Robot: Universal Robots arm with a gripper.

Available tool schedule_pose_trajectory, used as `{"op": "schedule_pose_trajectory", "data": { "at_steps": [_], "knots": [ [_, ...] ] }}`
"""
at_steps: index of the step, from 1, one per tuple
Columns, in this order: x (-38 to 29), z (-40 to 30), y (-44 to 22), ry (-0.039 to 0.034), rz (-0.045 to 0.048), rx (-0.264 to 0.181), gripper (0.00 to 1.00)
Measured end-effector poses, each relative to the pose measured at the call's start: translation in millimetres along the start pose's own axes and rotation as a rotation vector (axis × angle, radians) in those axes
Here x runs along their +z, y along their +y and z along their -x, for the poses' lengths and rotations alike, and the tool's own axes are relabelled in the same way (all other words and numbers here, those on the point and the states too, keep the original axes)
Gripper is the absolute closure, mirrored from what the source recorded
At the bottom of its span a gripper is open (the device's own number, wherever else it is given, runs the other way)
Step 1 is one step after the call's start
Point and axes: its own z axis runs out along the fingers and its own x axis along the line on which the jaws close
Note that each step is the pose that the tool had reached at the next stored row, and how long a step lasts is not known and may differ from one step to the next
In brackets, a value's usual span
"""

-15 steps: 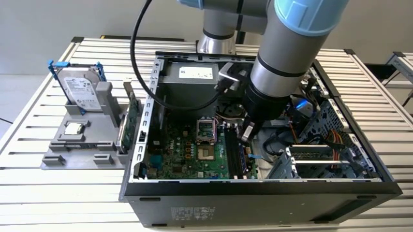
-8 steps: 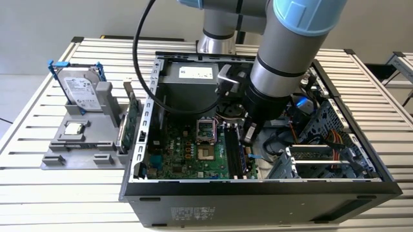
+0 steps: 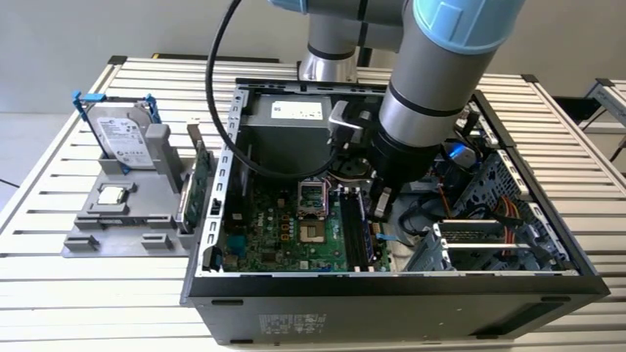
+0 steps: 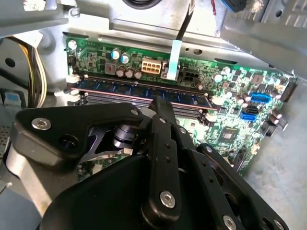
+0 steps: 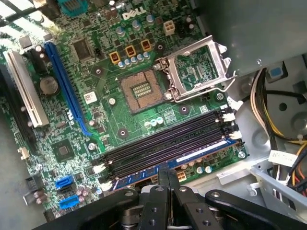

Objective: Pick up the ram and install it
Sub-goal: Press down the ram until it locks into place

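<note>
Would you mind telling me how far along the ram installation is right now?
Done: pickup, since the ram already stands in a memory slot on the motherboard. In hand: nothing; the claw is shut empty at the ram's top edge. Left: pressing the ram down into the slot; I cannot tell whether it is fully latched.

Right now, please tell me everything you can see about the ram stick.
The ram is a slim, long, bluish-dark circuit-board stick with a row of flat dark chips along its face. In the second wrist view it stands on edge in a memory slot of the green motherboard, beside the other parallel slots, with white latches at the slot ends. In the first wrist view its blue edge lies in the slot nearest the gripper, whose fingertips sit right at it. Whether it is fully seated cannot be told.
</note>
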Motion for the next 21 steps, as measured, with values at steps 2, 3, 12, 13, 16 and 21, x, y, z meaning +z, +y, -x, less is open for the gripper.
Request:
{"op": "schedule_pose_trajectory", "data": {
  "at_steps": [2,3,12,13,16,21],
  "knots": [
    [0.0,0.1,0.1,0.0009,0.0003,-0.041,1.0],
    [0.0,0.2,0.1,0.0013,0.0004,-0.057,1.0],
    [0.4,0.8,0.3,0.0056,0.0017,-0.251,1.0],
    [0.5,0.8,0.3,0.0058,0.0017,-0.266,1.0],
    [0.8,1.0,0.4,0.007,0.002,-0.314,1.0],
    [1.5,1.3,0.5,0.0085,0.0021,-0.393,1.0]
  ]
}}
